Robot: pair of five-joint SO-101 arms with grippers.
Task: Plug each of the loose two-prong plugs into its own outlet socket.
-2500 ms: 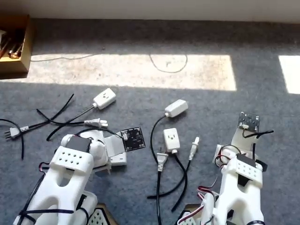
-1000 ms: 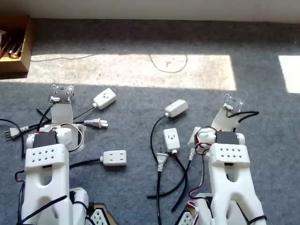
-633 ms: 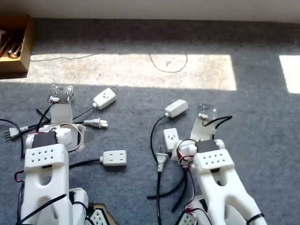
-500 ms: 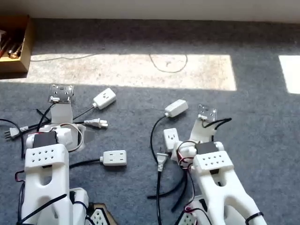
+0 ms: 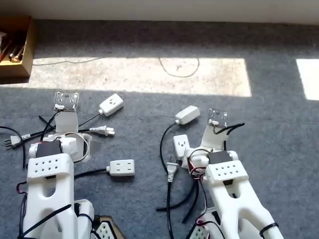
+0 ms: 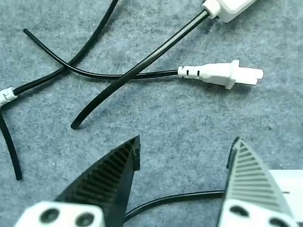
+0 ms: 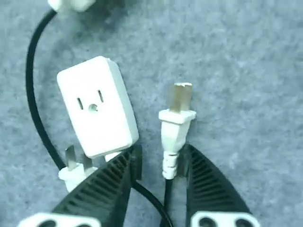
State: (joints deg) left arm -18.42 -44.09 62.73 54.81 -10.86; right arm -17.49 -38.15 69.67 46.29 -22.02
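Cut off: a far socket (image 7: 71,4) is cropped by the edge in the right wrist view, so just a corner shows. In the left wrist view a socket corner (image 6: 232,7) is cropped the same way. A white block (image 6: 289,182) sits half behind one finger, and what it is cannot be told.
Hidden: the black cords (image 5: 172,199) run under the right arm (image 5: 227,179) in the high view. A second plug (image 7: 75,165) lies beside the face-up socket (image 7: 97,106), with its prongs showing.
Right pincer (image 7: 161,150): the fingers are narrowly apart, one on each side of the tail of the near plug (image 7: 176,125). They do not press on it.
Near plug: it lies flat on the grey carpet (image 5: 279,124), prongs pointing away from the pincer. It is just beside the face-up socket and not plugged in.
Left pincer (image 6: 186,142): the fingers are wide apart and hold nothing, above bare carpet. A black cord (image 6: 175,201) passes beneath.
Loose plug (image 6: 220,75): it lies flat beyond the left pincer, clear of it and unplugged. Its cord crosses another cord.
Other sockets: a left socket (image 5: 111,104), a middle socket (image 5: 188,114) and a low socket (image 5: 122,168) lie well apart on the carpet.
Edge plug (image 5: 14,141): it lies near the left border of the high view, unplugged.
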